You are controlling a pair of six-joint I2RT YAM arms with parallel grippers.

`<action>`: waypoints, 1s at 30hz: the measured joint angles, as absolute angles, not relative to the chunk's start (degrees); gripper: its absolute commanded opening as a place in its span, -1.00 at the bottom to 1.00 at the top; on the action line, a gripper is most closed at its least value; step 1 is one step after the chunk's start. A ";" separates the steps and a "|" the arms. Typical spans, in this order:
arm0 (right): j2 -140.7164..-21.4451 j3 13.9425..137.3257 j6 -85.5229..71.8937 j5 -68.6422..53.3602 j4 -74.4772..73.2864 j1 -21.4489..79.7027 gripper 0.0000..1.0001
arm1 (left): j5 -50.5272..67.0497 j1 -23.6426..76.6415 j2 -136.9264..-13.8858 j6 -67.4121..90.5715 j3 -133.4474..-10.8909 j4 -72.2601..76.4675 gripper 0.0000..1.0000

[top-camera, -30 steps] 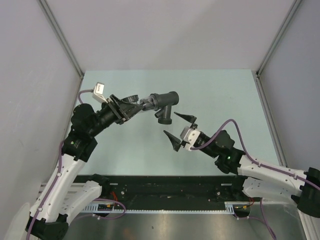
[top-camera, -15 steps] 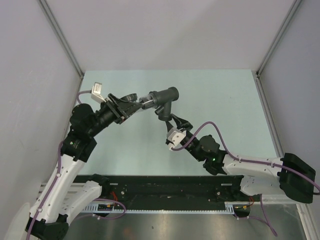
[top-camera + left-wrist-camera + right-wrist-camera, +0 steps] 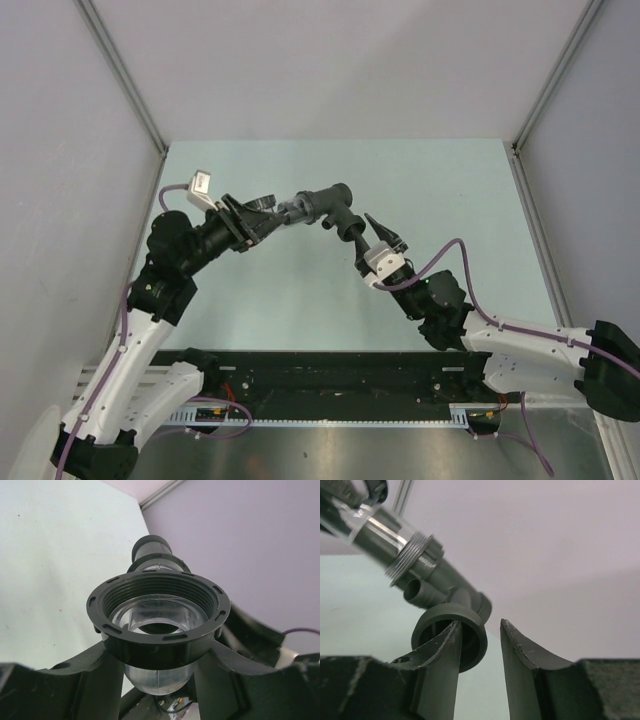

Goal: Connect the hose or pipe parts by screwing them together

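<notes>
Left wrist: left gripper (image 3: 157, 670) clamps clear tube below ring nut (image 3: 165, 647); right gripper (image 3: 480, 622) narrow.

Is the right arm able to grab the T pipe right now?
Probably yes. The right fingers sit apart right by the T pipe with its rim between; the left fingers grip only the clear tube at its other end.
</notes>
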State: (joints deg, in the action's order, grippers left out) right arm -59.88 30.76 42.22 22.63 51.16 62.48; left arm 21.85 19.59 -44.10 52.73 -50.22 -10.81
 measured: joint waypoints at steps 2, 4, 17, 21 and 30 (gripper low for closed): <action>-58.48 30.79 41.50 22.24 51.16 61.78 -0.14 | 22.94 19.64 -44.10 50.81 -49.60 -11.49 -0.99; -57.89 30.79 40.58 21.71 50.59 61.19 -0.12 | 23.94 19.77 -44.14 48.84 -49.12 -12.01 -0.99; -57.95 34.20 35.94 14.55 39.57 56.47 0.09 | 30.44 20.05 -44.21 30.33 -46.98 -12.53 -0.99; -57.89 37.89 33.41 7.62 31.05 52.69 0.19 | 32.88 19.86 -44.05 22.09 -45.84 -12.62 -0.99; -55.81 41.67 28.95 -4.54 16.34 47.40 0.29 | 39.44 19.77 -43.83 11.70 -44.66 -14.48 -0.99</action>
